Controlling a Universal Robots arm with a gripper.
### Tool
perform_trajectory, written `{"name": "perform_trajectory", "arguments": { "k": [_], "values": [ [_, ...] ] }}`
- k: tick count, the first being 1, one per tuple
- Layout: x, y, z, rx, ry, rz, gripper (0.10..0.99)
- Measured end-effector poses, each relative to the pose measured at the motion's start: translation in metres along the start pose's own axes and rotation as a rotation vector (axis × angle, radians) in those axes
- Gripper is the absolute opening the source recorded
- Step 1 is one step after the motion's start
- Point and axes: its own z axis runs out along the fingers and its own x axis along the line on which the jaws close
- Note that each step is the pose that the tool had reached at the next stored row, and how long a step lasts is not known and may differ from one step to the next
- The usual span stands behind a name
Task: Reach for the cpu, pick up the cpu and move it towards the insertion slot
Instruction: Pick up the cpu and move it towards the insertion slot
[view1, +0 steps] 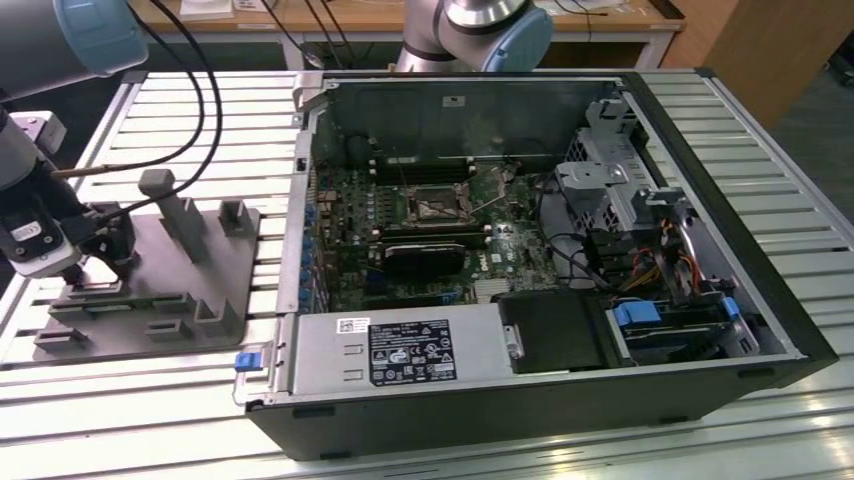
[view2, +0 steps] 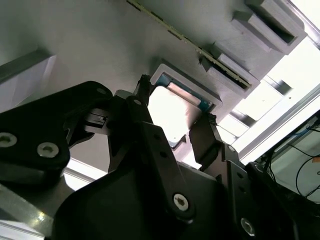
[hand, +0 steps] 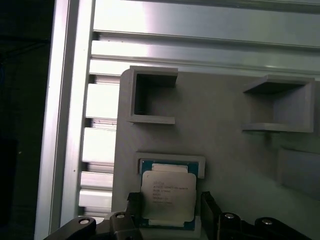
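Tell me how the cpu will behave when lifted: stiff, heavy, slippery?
Probably stiff: the cpu looks like a flat, metal-faced square. Likely light, being so thin. It lies in a shallow framed pocket of the grey fixture, so it may snag if lifted tilted.

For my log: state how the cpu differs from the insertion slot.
The cpu shows a solid pale metal face; the insertion slot is a shiny frame round a dark centre. The cpu lies in the grey fixture outside the case; the insertion slot sits on the board inside it. The open pincer straddles the cpu, not the insertion slot. Both are square.
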Motion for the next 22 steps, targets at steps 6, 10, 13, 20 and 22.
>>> {"name": "perform_trajectory", "arguments": {
  "k": [6, 10, 13, 20, 22],
  "values": [
    [0.0, 0.0001, 0.0007, -0.006, -0.0003, 0.0, 0.588],
    [0.0001, 0.0002, -0.001, -0.007, -0.0017, 0.0, 0.588],
    [0.0001, 0.0002, -0.001, -0.012, -0.0027, 0.0, 0.588],
    [0.002, 0.0012, -0.001, -0.017, -0.0041, 0.0, 0.588],
    [0.0031, 0.0015, -0.001, -0.017, -0.0044, 0.001, 0.588]
  ]
}}
